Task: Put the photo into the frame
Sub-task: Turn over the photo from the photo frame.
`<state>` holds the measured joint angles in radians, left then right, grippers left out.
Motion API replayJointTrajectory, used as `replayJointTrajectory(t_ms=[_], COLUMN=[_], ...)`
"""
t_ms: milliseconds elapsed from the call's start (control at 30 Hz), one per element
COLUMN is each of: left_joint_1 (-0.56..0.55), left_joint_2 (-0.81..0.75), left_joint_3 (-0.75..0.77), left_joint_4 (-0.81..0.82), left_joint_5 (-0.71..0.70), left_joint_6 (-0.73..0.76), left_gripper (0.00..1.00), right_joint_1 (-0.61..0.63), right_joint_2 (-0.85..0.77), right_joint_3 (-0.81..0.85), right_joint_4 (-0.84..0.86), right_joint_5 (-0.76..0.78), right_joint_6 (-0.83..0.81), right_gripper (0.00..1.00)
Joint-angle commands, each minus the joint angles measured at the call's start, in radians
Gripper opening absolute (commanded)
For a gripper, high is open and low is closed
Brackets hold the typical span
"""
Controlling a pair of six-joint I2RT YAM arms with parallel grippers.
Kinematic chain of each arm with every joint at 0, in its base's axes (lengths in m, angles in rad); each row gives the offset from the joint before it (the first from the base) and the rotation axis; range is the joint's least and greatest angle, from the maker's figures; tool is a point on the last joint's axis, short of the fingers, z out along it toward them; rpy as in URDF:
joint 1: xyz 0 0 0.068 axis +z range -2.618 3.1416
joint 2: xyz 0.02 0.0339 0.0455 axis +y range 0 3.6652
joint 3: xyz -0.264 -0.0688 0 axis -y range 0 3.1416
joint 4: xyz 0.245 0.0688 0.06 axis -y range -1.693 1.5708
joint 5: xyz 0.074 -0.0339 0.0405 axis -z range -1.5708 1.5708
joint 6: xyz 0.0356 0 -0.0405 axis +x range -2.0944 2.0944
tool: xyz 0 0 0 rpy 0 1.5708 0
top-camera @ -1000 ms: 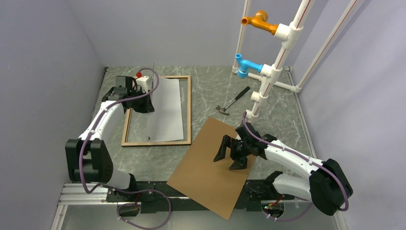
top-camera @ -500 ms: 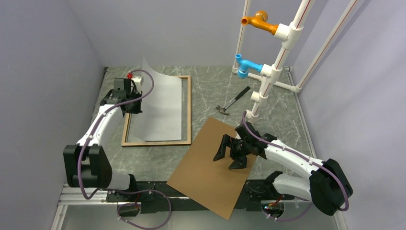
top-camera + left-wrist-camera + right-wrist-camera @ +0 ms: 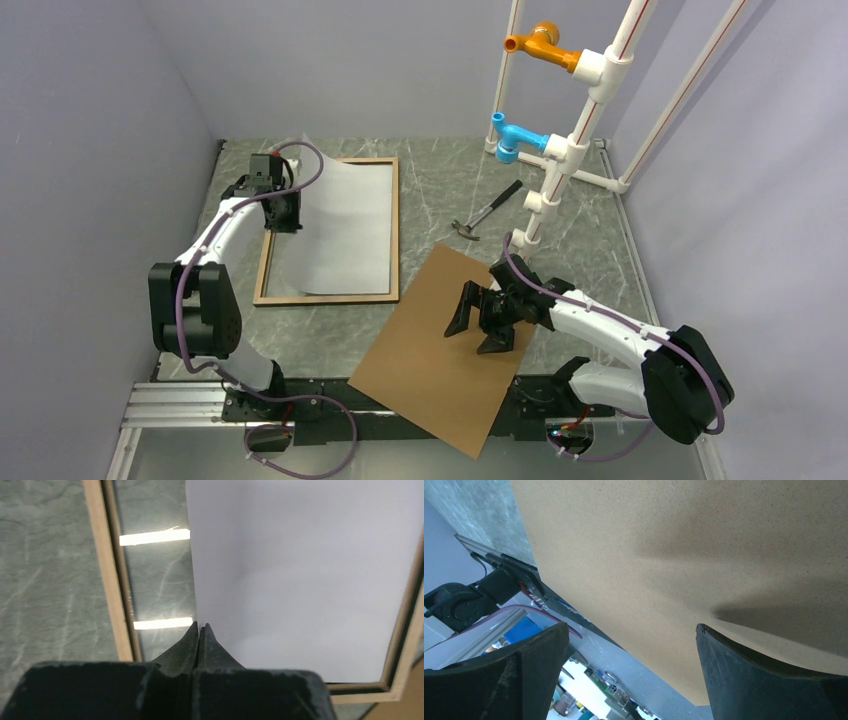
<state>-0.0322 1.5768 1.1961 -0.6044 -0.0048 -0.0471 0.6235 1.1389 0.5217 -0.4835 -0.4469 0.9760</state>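
The photo (image 3: 345,230) lies white back up inside the frame (image 3: 325,298), a thin brown-railed rectangle at the far left of the table. My left gripper (image 3: 288,215) is shut on the photo's left edge and holds that edge slightly raised. In the left wrist view the shut jaws (image 3: 199,627) pinch the edge of the white sheet (image 3: 300,580), with the frame rail (image 3: 102,570) to the left. My right gripper (image 3: 478,337) is open and empty, just above the brown backing board (image 3: 430,370). The right wrist view shows the board (image 3: 674,555) below the gripper (image 3: 630,630).
A hammer (image 3: 487,212) lies right of the frame. A white pipe stand (image 3: 560,160) with orange and blue fittings rises at the back right. The backing board overhangs the table's near edge. Walls close in left, back and right.
My left gripper has moved toward the far left corner of the frame with the photo's edge. The photo was lifted and now lies lower and flatter. The right arm has not moved.
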Motion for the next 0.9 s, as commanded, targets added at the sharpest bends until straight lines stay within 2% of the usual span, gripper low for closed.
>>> replayJointTrajectory(t_ms=[0, 500, 567, 667, 767, 867], left_joint_1=[-0.002, -0.002, -0.004, -0.021, -0.045, -0.059], left_joint_2=[0.007, 0.005, 0.011, 0.024, 0.028, 0.042], left_joint_3=[0.032, 0.022, 0.032, 0.051, 0.057, 0.070], left_joint_4=[0.007, -0.021, -0.031, -0.055, -0.061, -0.073], left_joint_5=[0.142, 0.107, 0.084, 0.027, 0.008, -0.034], left_joint_6=[-0.071, -0.115, -0.112, -0.099, -0.091, -0.087], left_gripper=[0.00, 0.02, 0.12, 0.35, 0.50, 0.60], right_joint_1=[0.004, 0.009, 0.011, 0.009, 0.011, 0.011], right_joint_2=[0.005, 0.000, 0.001, -0.002, -0.003, 0.001], right_joint_3=[0.019, 0.003, 0.005, 0.002, -0.002, 0.001], right_joint_4=[0.038, 0.054, 0.051, 0.048, 0.053, 0.051], right_joint_5=[-0.004, -0.002, 0.002, 0.002, 0.000, 0.003], right_joint_6=[0.000, 0.012, 0.013, 0.013, 0.015, 0.012], right_gripper=[1.00, 1.00, 1.00, 1.00, 1.00, 1.00])
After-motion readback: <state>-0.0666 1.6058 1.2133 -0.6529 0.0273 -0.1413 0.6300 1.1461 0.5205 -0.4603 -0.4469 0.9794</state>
